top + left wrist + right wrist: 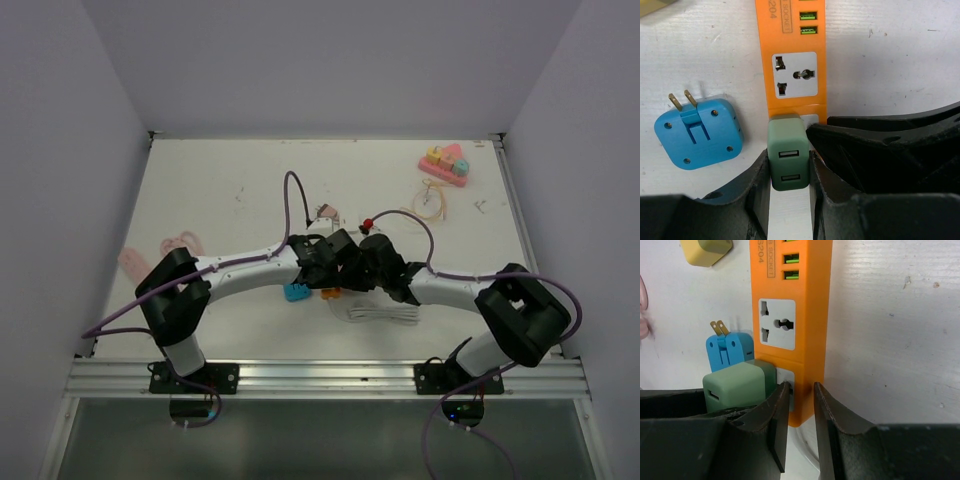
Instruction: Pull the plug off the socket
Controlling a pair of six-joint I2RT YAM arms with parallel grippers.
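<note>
The orange socket strip (792, 40) lies flat on the white table. A green plug (787, 150), a block with two USB ports, sits in the strip's near outlet. My left gripper (788, 172) is shut on the plug, one finger pressed to each of its sides. In the right wrist view the same plug (737, 382) stands up from the strip (810, 300), and my right gripper (801, 395) is shut on the strip's near end, right beside the plug. In the top view both grippers, left (330, 265) and right (375, 265), meet at mid-table over the strip (331, 293).
A blue adapter (699, 132) with its prongs out lies just left of the strip. A yellow adapter (707, 250) lies farther off. The strip's coiled white cable (383, 313) lies near the arms. A pink toy (445, 165) sits at the back right, and walls close in the table.
</note>
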